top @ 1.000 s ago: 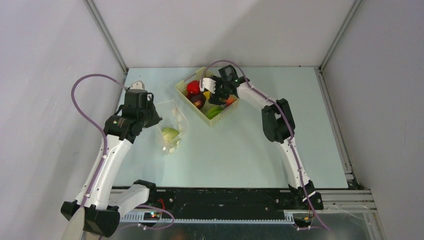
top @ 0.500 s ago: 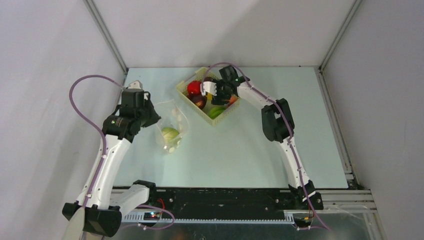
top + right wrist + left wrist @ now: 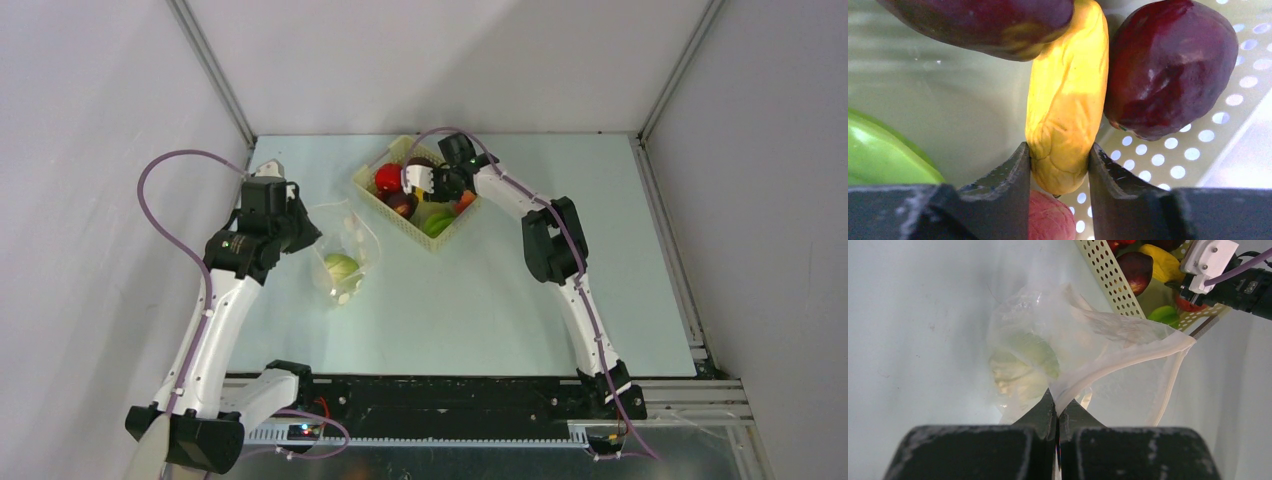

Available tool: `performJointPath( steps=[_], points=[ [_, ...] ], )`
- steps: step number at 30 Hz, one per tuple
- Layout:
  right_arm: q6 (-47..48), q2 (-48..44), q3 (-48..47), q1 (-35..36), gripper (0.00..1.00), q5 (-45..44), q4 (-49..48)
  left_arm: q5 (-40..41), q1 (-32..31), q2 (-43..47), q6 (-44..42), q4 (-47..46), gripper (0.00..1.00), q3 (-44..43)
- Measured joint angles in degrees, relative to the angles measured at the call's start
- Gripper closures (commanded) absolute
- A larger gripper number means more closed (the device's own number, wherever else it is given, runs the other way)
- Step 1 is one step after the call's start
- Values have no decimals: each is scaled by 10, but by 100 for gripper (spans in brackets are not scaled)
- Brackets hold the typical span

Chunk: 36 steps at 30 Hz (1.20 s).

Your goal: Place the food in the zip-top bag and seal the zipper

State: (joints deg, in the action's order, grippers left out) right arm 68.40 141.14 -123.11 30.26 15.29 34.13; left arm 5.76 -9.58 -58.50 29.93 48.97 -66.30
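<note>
The clear zip-top bag (image 3: 345, 255) (image 3: 1088, 335) lies left of the basket with a pale green food piece (image 3: 1033, 352) inside. My left gripper (image 3: 1058, 407) (image 3: 310, 232) is shut on the bag's mouth edge, and the zipper strip (image 3: 1128, 357) runs out from the pinch. My right gripper (image 3: 1059, 160) (image 3: 425, 192) is down in the basket, shut on a yellow food piece (image 3: 1068, 100), with a finger against each side. Around it lie two dark purple pieces (image 3: 1168, 65) (image 3: 983, 25), a green one (image 3: 883, 155) and a red one (image 3: 1048, 217).
The pale yellow perforated basket (image 3: 392, 210) (image 3: 1113, 275) stands at the back centre, its wall (image 3: 1198, 140) close to my right fingers. Grey enclosure walls and metal posts border the table.
My right gripper has dropped a little deeper into the basket and closed from wide open onto the yellow piece. The left arm and the bag have not moved.
</note>
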Motion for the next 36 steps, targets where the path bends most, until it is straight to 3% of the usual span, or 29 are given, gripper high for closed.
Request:
performJointPath(
  steps=[7, 15, 20, 29, 36],
  points=[
    [-2, -7, 16, 7, 73, -13, -8, 0, 0, 0, 0, 0, 100, 0],
    [-28, -51, 80, 8, 86, -16, -4, 0, 0, 1, 0, 0, 100, 0],
    [-56, -88, 136, 12, 100, -24, -15, -1, 2, 3, 0, -4, 100, 8],
    [-153, -133, 195, 21, 100, -61, -82, -2, 4, 3, 0, -5, 100, 9],
    [-214, -257, 276, 24, 100, -63, -129, -12, 4, 7, 1, -16, 100, 17]
  ],
)
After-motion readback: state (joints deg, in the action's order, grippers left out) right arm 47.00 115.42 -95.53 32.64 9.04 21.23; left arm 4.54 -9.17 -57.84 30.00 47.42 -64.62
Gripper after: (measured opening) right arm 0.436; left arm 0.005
